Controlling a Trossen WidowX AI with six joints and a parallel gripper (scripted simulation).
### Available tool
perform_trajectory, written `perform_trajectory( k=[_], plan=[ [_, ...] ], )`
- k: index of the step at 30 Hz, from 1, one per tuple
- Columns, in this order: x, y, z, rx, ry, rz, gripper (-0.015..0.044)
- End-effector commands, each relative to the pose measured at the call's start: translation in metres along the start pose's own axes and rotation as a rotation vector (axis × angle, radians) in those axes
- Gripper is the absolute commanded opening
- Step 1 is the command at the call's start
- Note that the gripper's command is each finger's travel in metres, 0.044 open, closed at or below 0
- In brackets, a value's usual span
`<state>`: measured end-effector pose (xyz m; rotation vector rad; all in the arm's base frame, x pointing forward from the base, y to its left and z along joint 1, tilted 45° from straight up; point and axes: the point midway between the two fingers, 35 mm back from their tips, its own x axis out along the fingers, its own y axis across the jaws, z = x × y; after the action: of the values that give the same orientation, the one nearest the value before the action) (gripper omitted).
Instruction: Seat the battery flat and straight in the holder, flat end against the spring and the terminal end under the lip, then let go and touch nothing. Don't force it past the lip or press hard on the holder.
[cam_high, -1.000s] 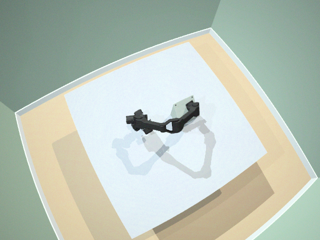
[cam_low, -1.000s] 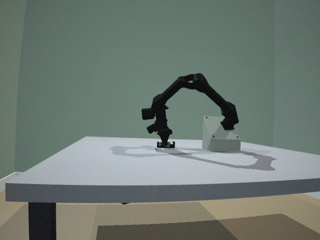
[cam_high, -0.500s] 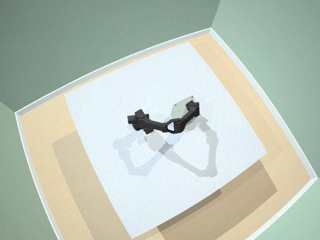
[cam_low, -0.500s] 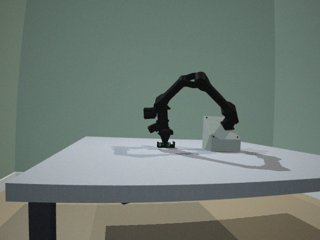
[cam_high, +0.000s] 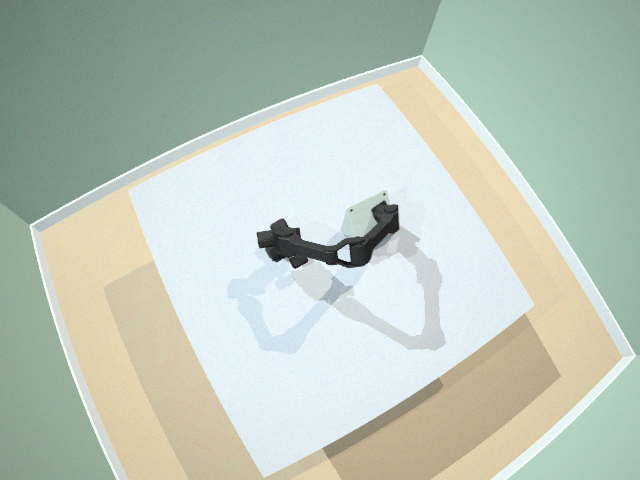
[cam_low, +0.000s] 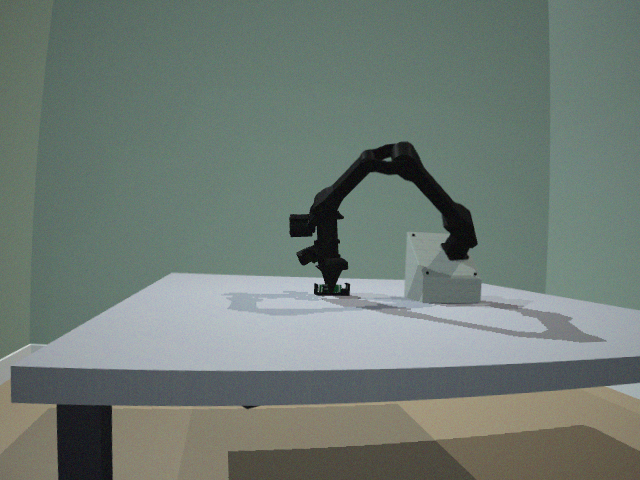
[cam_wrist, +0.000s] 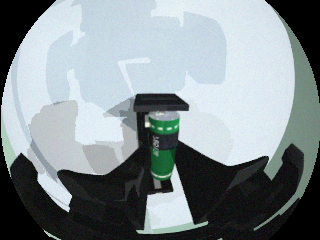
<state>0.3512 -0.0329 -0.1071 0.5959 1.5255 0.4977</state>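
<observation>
The green battery (cam_wrist: 164, 160) with a dark band is between the fingers of my gripper (cam_wrist: 161, 144) (cam_low: 331, 286), which is shut on it. Its silver terminal end faces the holder's raised end wall in the wrist view. The black holder (cam_wrist: 161, 102) (cam_low: 316, 289) stands on the table under the fingertips. In the exterior view green shows low between its two end walls, and the battery looks roughly level. In the wrist view a strip of the holder shows left of the battery and a small part beyond its near end. Spring contact and full seating cannot be told. The top view hides battery and holder.
The black arm (cam_high: 315, 250) (cam_low: 429, 188) arches from a pale wedge-shaped base (cam_high: 356, 219) (cam_low: 450, 290) to the holder. All stand on the white table (cam_high: 248, 170) (cam_low: 217, 335). Shadows of the arm lie across the table top.
</observation>
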Motion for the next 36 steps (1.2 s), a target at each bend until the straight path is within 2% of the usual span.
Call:
perform_trajectory(
  k=[1, 36],
  plan=[
    [0.002, 0.003, -0.006, 0.013, 0.006, 0.011, 0.0074],
    [0.003, 0.004, -0.015, 0.014, -0.008, 0.002, 0.0074]
  ],
)
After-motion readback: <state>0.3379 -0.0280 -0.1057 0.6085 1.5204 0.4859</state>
